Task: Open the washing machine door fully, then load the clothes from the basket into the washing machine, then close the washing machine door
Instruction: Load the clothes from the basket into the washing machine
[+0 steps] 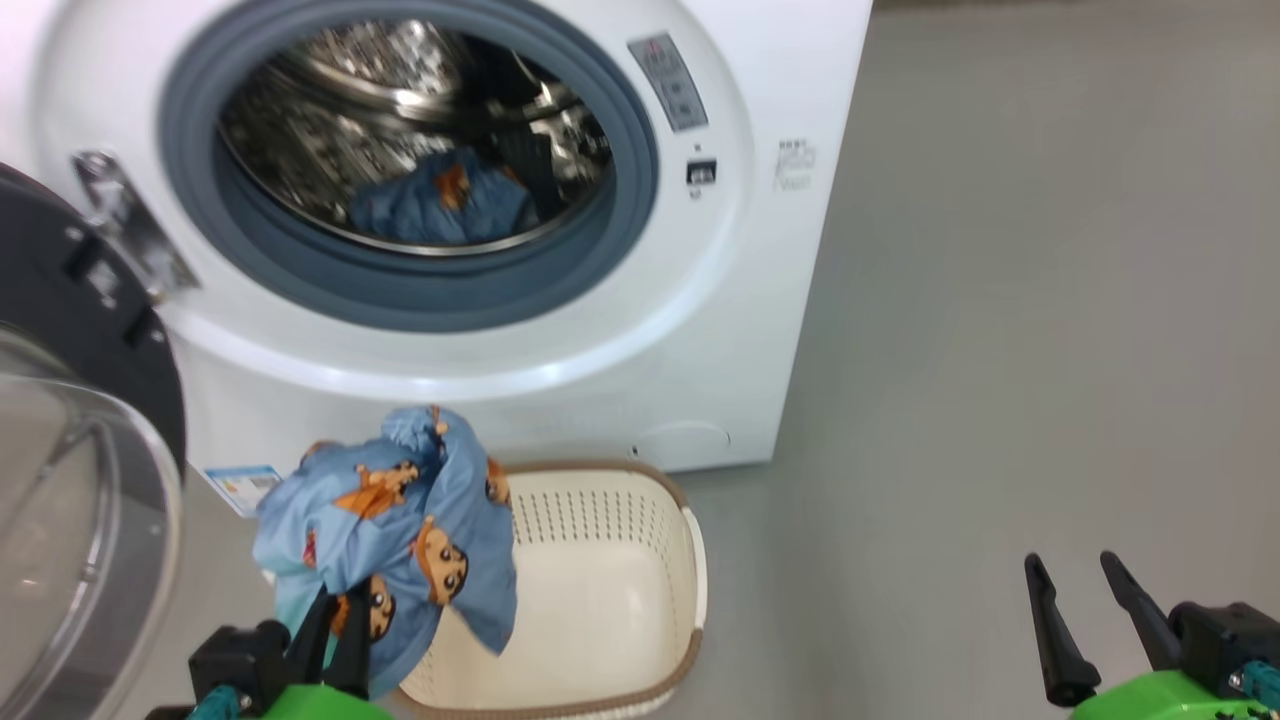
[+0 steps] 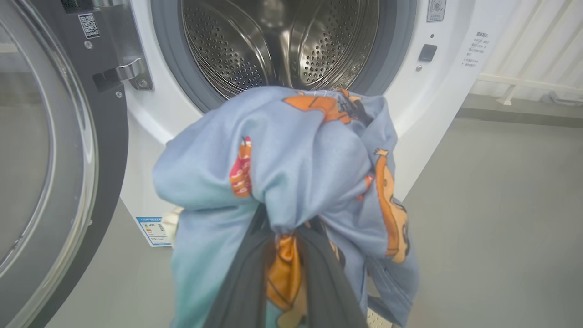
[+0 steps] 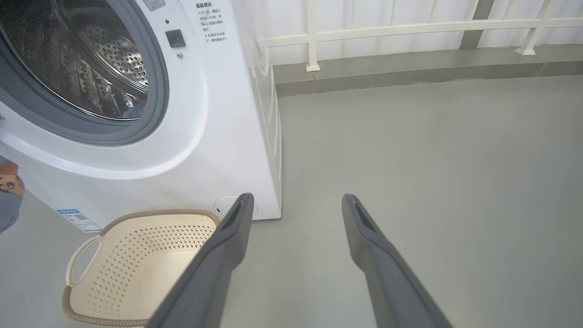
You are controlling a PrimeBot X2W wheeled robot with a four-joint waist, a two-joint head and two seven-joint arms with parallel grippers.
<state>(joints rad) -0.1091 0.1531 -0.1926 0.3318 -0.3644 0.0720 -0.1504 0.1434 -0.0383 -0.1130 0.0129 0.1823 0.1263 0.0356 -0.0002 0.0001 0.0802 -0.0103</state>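
Grey floor [image 1: 1000,300] holds the basket [image 1: 695,560]. Close by, the left gripper [image 1: 338,612] pinches the clothes [image 1: 400,520]; the right gripper [image 1: 1072,560] stands wide apart.

**Surface/material findings**

- Washing machine [image 1: 700,330]: white casing, smooth, gloss finish w/ soft reflections.
- Drum [image 2: 237,50]: bright steel, perforated, near mirror shine.
- Seal [image 1: 300,270]: grey-blue rubber, matt.
- Washing machine door [image 1: 60,290]: black, glossy, prob. plastic.
- Porthole [image 1: 70,520]: clear glass, smooth.
- Hinge [image 1: 125,225]: bare polished metal.
- Clothes [image 1: 400,510]: thin cloth, lt blue w/ orange-brown print, matt, softly creased.
- Basket [image 1: 600,520]: cream plastic, perforated walls, smooth, low sheen.
- Rim [image 1: 580,467]: brown, woven-look texture.
- Label [image 1: 240,487]: blue/white, paper or sticker, can't tell which.
- Floor [image 1: 1000,300]: grey, smooth, matt, even.
- Right gripper [image 3: 297,197]: fingers [image 3: 218,259] dark grey, matt, prob. plastic.
- Green housing [image 1: 1150,700]: smooth, slight gloss.
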